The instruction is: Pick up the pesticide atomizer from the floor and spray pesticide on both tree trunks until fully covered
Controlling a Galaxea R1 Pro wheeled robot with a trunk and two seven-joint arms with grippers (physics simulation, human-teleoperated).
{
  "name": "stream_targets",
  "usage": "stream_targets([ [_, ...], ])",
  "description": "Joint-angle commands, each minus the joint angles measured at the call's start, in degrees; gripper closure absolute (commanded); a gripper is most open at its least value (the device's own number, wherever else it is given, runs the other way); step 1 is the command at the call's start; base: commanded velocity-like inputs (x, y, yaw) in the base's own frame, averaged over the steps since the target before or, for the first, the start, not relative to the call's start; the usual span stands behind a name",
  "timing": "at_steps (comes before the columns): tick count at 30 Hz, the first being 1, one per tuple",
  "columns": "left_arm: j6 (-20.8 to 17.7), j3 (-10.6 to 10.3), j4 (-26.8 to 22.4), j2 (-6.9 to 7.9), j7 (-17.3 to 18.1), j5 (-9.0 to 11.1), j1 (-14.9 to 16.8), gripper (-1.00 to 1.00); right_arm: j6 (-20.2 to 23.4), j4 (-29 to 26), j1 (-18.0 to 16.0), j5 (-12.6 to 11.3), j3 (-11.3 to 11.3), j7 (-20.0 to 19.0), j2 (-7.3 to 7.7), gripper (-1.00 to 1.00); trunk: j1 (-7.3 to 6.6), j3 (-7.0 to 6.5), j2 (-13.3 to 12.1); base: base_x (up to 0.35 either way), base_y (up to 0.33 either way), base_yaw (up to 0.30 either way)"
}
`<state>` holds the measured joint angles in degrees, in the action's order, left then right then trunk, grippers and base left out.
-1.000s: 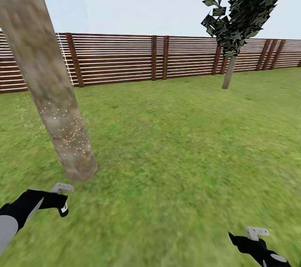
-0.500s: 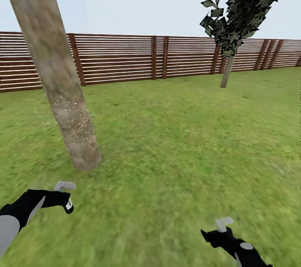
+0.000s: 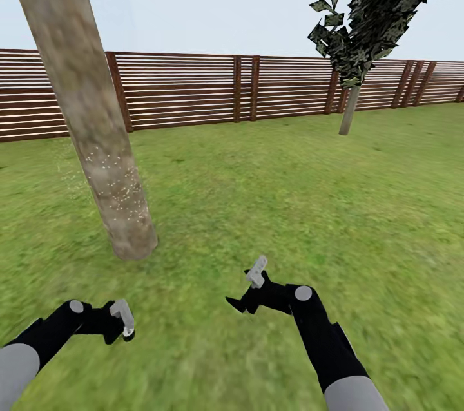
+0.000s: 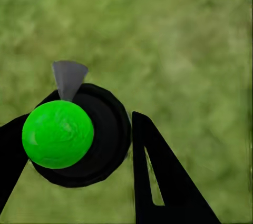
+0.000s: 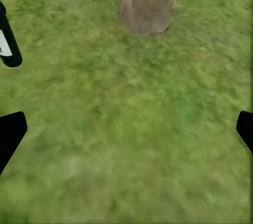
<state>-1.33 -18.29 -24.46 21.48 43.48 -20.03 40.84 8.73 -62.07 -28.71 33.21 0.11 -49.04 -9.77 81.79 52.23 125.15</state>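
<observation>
- Green and black mark the spray bottle (image 4: 71, 134) in the left wrist view: a bright green ball sits on a round black body, with a small grey wedge of nozzle poking out at one edge
- Black fingers of the left claw (image 3: 121, 324) stand on either side of the bottle and are clamped on it; in the head view it shows as a whitish and dark sliver at the low left, over the lawn (image 3: 270, 205)
- Grey-brown and mottled, the thick tree trunk (image 3: 90, 108) leans up from the grass at the left, its foot well ahead of the left claw
- White specks of pesticide (image 3: 113, 182) dot the lower part of that trunk, with a fainter scatter over the grass just beside it
- Low in the middle of the head view, the right claw (image 3: 248, 288) hangs over the grass with its fingers spread apart and nothing between them
- In the right wrist view the foot of the trunk (image 5: 146, 0) stands ahead on the grass, and the black fingertips sit wide apart at the two edges
- Brown slat fence (image 3: 258, 89) runs across the back, with a thin-trunked dark-leaved tree (image 3: 367, 18) before it at the right
</observation>
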Motion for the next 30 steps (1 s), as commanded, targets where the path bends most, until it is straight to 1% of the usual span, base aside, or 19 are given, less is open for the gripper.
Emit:
stream_targets([
  [1, 0.48, -0.6, -0.24, -0.89, 2.64, -0.68, -0.01, 1.0, 0.45, -0.24, -0.03, 0.19, 0.0, -0.33, 0.0, -1.0, -0.01, 0.06, 0.03, 0.0, 0.0, 0.0],
  [2, 0.63, -0.89, -0.27, -1.31, 3.58, -0.92, -0.01, 1.0, 0.47, -0.26, -0.03, 0.19, 0.02, -0.37, 0.0, -1.0, -0.01, 0.06, 0.03, 0.0, 0.0, 0.0],
  [4, 0.93, -2.13, -0.33, -2.21, 5.28, -2.39, -0.04, 1.0, 0.56, -0.06, -0.03, 0.23, 0.4, -0.46, 0.01, -1.0, -0.01, 0.06, 0.03, 0.0, 0.0, 0.0],
  [5, 1.0, -2.93, -0.32, -2.88, 5.83, -3.06, -0.05, 1.0, 0.57, 0.11, -0.03, 0.26, 1.49, -0.54, 0.01, -1.0, -0.01, 0.06, 0.03, 0.0, 0.0, 0.0],
  [6, 1.08, -4.0, -0.35, -3.72, 7.54, -3.99, -0.01, 1.0, 0.58, 0.15, -0.04, 0.29, 4.36, -0.6, 0.0, -1.0, -0.01, 0.06, 0.03, 0.0, 0.0, 0.0],
  [7, 1.12, -4.33, -0.4, -4.07, 9.0, -4.29, 0.05, 1.0, 0.58, -0.11, -0.58, 0.29, 6.35, -0.61, -0.05, -1.0, -0.01, 0.06, 0.03, 0.0, 0.0, 0.0],
  [8, 1.13, -4.42, -0.44, -4.33, 9.65, -4.36, 0.14, 1.0, 0.62, -0.11, -1.49, 0.29, 7.26, -0.62, -0.06, -1.0, -0.01, 0.06, 0.03, 0.0, 0.0, 0.0],
  [10, 1.15, -4.55, -0.5, -5.49, 11.14, -4.55, 0.6, 1.0, 1.63, 0.25, -6.16, 0.3, 10.76, -0.63, -0.12, -1.0, -0.01, 0.06, 0.03, 0.0, 0.0, 0.0],
  [11, 1.11, -4.57, -0.54, -5.8, 12.18, -4.61, 0.85, 1.0, 2.91, 0.18, -7.51, 0.29, 11.63, -0.87, -0.12, -1.0, -0.01, 0.06, 0.03, 0.0, 0.0, 0.0],
  [13, 1.13, -4.57, -1.28, -6.02, 15.58, -4.66, 1.72, 1.0, 4.43, -0.52, -9.24, 0.22, 12.37, -3.71, -0.15, -1.0, -0.01, 0.06, 0.03, 0.0, 0.0, 0.0],
  [15, 1.25, -4.62, -1.66, -6.04, 17.2, -4.64, 2.25, 1.0, 4.87, -1.43, -9.84, 0.26, 12.57, -5.96, -0.16, -1.0, -0.01, 0.06, 0.03, 0.0, 0.0, 0.0],
  [17, 4.05, -4.58, -1.75, -5.96, 18.34, -4.63, 2.43, 1.0, 4.96, -1.76, -10.0, 0.29, 12.62, -6.67, -0.11, -1.0, -0.01, 0.06, 0.03, 0.0, 0.0, 0.0],
  [18, 5.3, -4.47, -1.74, -5.94, 18.96, -4.61, 2.56, 1.0, 4.97, -1.79, -10.02, 0.33, 12.63, -6.77, -0.09, 1.0, -0.01, 0.06, 0.03, 0.0, 0.0, 0.0],
  [23, 6.94, -4.07, -2.01, -6.09, 19.94, -4.53, 3.05, 1.0, 4.98, -1.82, -10.05, 0.62, 12.76, -6.86, 0.01, 1.0, -0.01, 0.06, 0.03, 0.0, 0.0, 0.0],
  [24, 7.05, -4.09, -2.09, -6.09, 19.99, -4.48, 3.14, 1.0, 4.98, -1.81, -10.06, 0.68, 13.23, -6.86, 0.01, 1.0, -0.01, 0.06, 0.03, 0.0, 0.0, 0.0],
  [26, 7.11, -4.15, -2.41, -6.22, 20.07, -4.44, 3.23, 1.0, 4.97, -1.67, -10.05, 0.71, 16.09, -6.86, 0.07, 1.0, -0.01, 0.06, 0.03, 0.0, 0.0, 0.0],
  [27, 7.12, -4.28, -3.57, -6.35, 20.17, -4.42, 3.31, 1.0, 4.92, -1.61, -10.05, 0.71, 17.67, -6.83, 0.14, 1.0, -0.01, 0.06, 0.03, 0.0, 0.0, 0.0],
  [29, 7.13, -4.37, -4.7, -6.58, 20.54, -4.41, 3.36, 1.0, 4.9, -1.5, -10.05, 0.72, 18.6, -6.78, 0.18, 1.0, -0.01, 0.06, 0.03, 0.0, 0.0, 0.0],
  [30, 7.13, -4.38, -4.88, -6.74, 21.1, -4.41, 3.37, 1.0, 4.9, -1.49, -10.05, 0.72, 18.69, -6.78, 0.18, 1.0, -0.01, 0.06, 0.03, 0.0, 0.0, 0.0],
])
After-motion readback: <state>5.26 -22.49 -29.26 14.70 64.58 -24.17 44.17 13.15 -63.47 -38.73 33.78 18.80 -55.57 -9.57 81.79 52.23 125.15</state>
